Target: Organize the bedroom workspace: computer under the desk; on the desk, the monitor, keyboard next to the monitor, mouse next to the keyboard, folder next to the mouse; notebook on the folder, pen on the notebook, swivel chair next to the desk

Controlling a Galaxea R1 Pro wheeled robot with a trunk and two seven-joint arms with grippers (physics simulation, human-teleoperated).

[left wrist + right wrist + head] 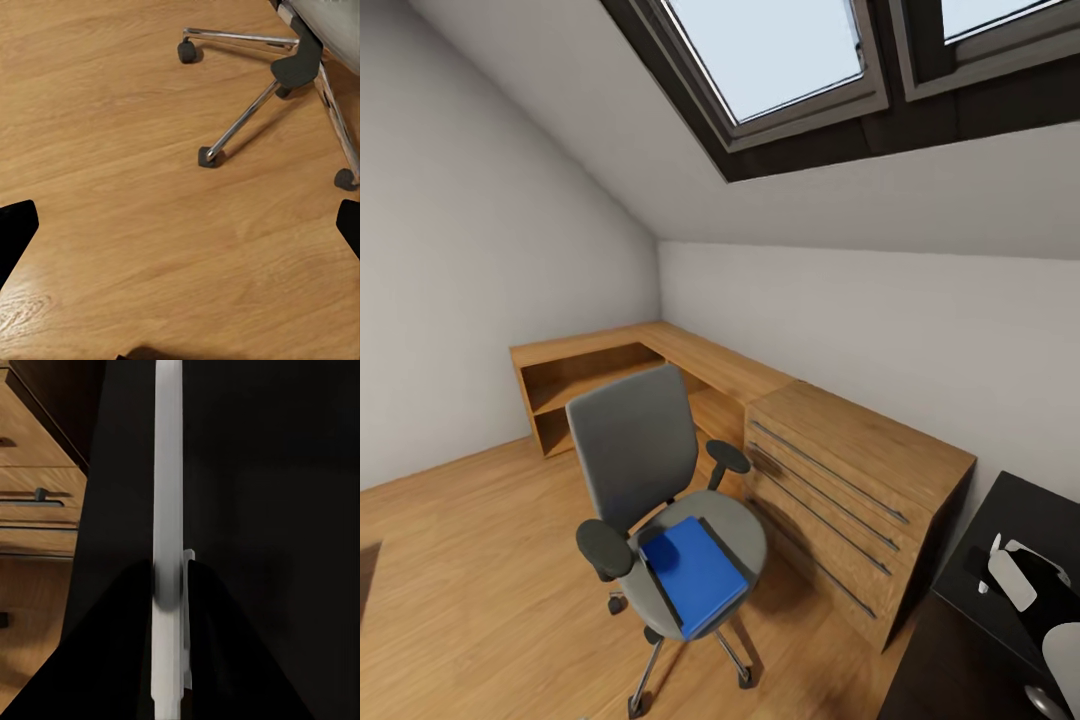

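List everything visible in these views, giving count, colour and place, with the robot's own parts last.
swivel chair: one, grey, black armrests, on the floor mid-room
folder: one, bright blue, on the chair seat
low cabinets: L-shaped run, light wood, along the walls
skylights: two, black-framed, sloped ceiling
floor: light wood
desk: one, black top, right of cabinets
light-grey strip: one, identity unclear
left gripper: black, open over the floor
right gripper: dark fingers flanking the strip, grip unclear

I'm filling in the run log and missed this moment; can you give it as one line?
folder: on swivel chair seat | left claw: open above floor | right claw: shut on a thin light-grey edge | desk: at right
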